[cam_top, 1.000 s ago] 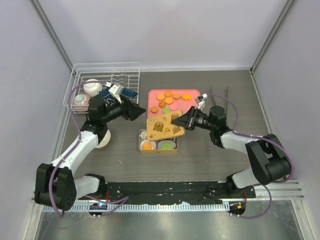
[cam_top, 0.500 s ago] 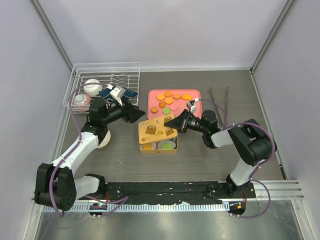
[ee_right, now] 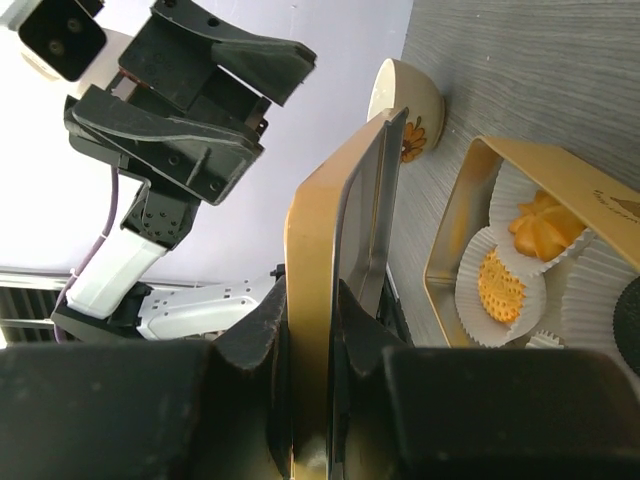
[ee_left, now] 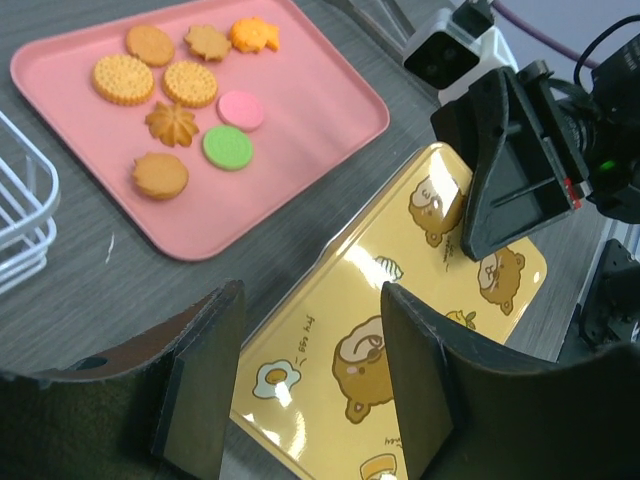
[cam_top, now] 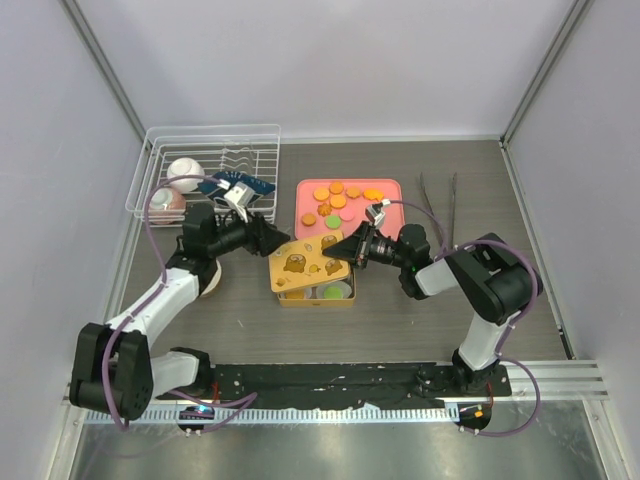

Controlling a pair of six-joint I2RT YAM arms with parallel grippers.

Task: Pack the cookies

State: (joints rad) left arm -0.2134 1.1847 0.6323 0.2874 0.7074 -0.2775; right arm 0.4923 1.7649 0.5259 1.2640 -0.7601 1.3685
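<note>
The cookies (cam_top: pixel 340 195) lie on a pink tray (cam_top: pixel 310 187), mostly orange with a green and a pink one (ee_left: pixel 170 90). More cookies (ee_right: pixel 500 285) sit in white paper cups inside the gold tin (cam_top: pixel 315 297). My right gripper (cam_top: pixel 350 250) is shut on the right edge of the tin's gold lid (cam_top: pixel 305 265), which has bear pictures and hangs tilted over the tin. The right wrist view shows the lid (ee_right: pixel 315 250) edge-on between the pads of my right gripper (ee_right: pixel 315 310). My left gripper (ee_left: pixel 315 330) is open, its fingers just above the lid's left end (ee_left: pixel 400 255).
A white wire rack (cam_top: pixel 210 165) holding round items stands at the back left. A small flowered bowl (cam_top: pixel 210 280) sits by my left forearm. Thin metal tongs (cam_top: pixel 440 195) lie to the right of the tray.
My right gripper has carried the lid leftward and nearer, over the tin. My left gripper has dropped toward the lid's left end. Both grippers kept their openings.
</note>
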